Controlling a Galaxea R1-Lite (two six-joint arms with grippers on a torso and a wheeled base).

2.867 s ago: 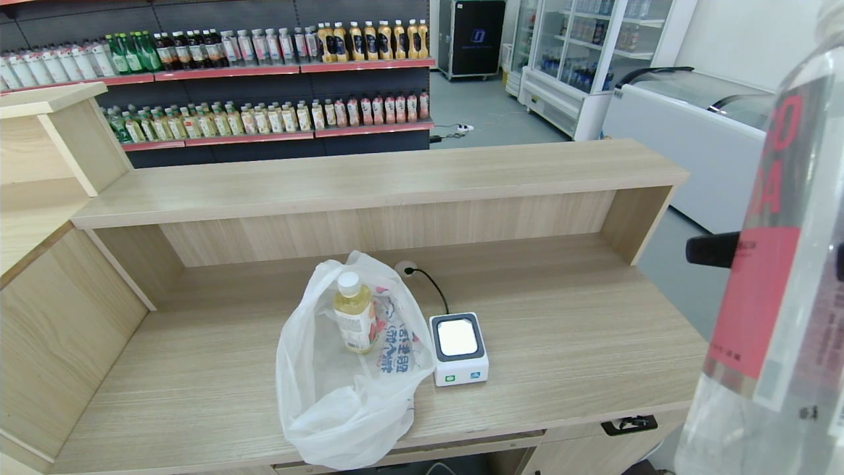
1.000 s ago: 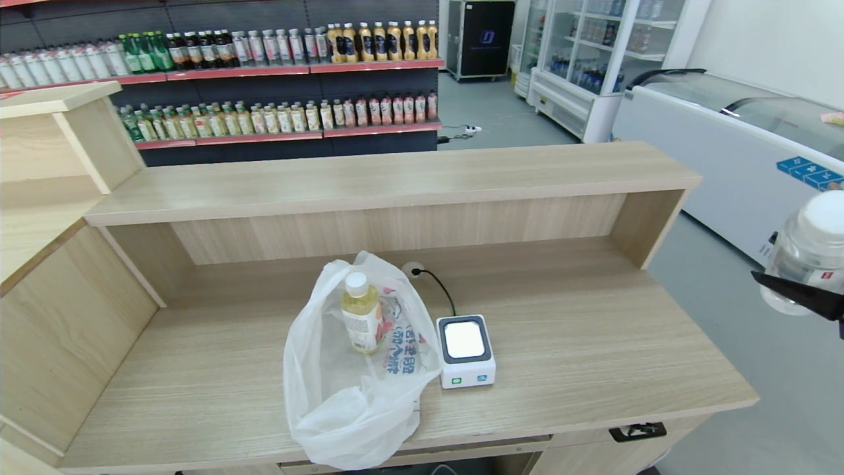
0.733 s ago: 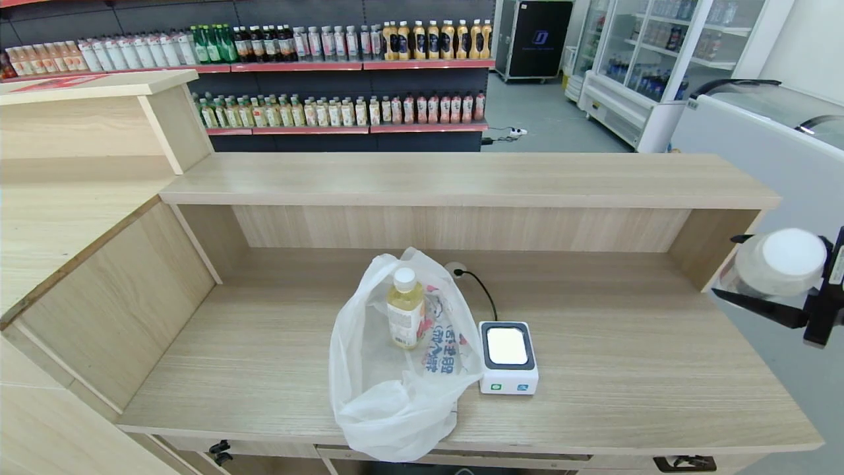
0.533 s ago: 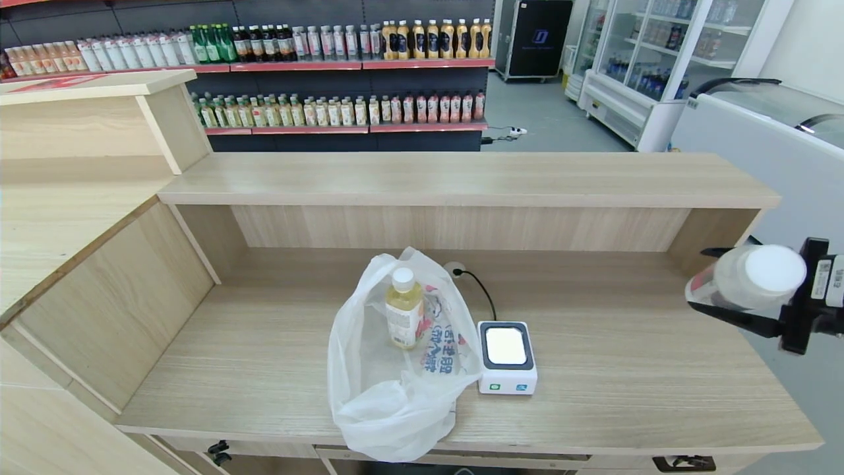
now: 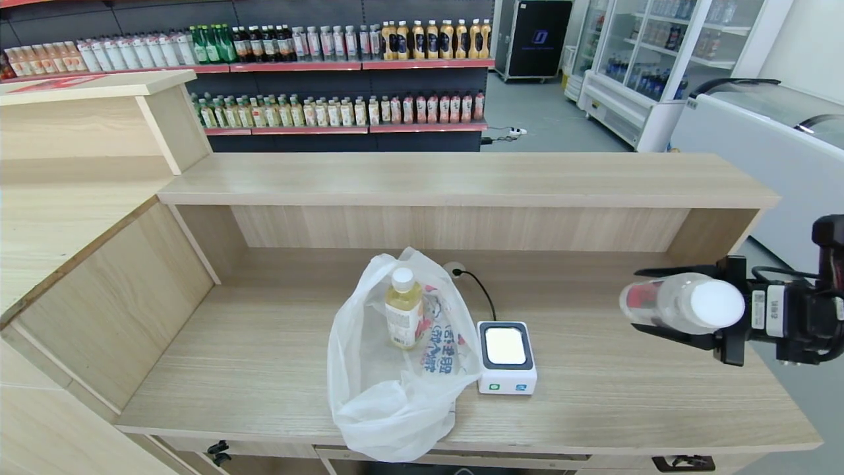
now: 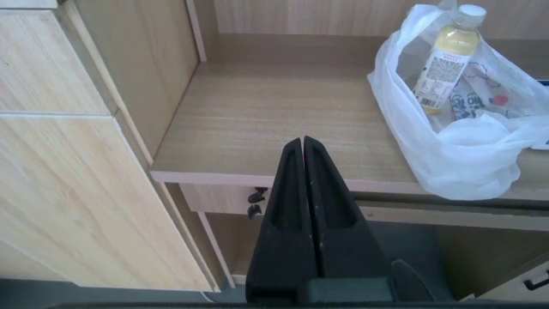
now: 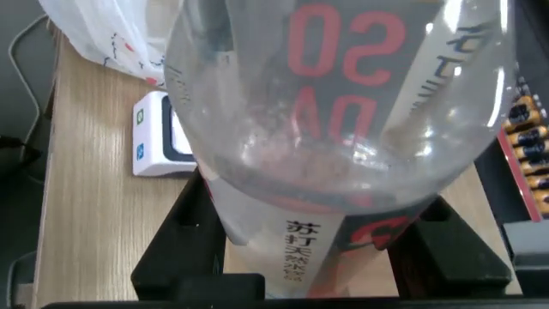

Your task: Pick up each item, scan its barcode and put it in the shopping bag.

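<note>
Gripping a clear soda bottle (image 5: 672, 305) across its body, the right gripper (image 5: 636, 301) had its two black fingers closed against the bottle's opposite sides. The bottle was tilted in the air, with its white cap upward and its red-labelled end pointing toward the robot's left. It hung above the right part of the wooden counter (image 5: 626, 376), touching nothing else and well apart from the scanner (image 5: 506, 357).

The scanner sat on the counter with its pale window facing up, and a black cable (image 5: 480, 292) ran from behind it to a hole in the counter. Just beside it, on the robot's left, lay the white shopping bag (image 5: 389, 396) with its mouth open. A yellow drink bottle (image 5: 404, 316) with a white cap seemed to stand upright inside the bag.

From the right wrist, the soda bottle (image 7: 343, 129) sat between the black fingers, with the scanner (image 7: 159, 137) and an edge of the shopping bag (image 7: 103, 34) on the counter beyond it.

The left gripper (image 6: 303, 150) had its fingers pressed together with nothing between them. It was off the counter's near edge, on the robot's left of the shopping bag (image 6: 463, 137) and the yellow drink bottle (image 6: 442, 56).
</note>
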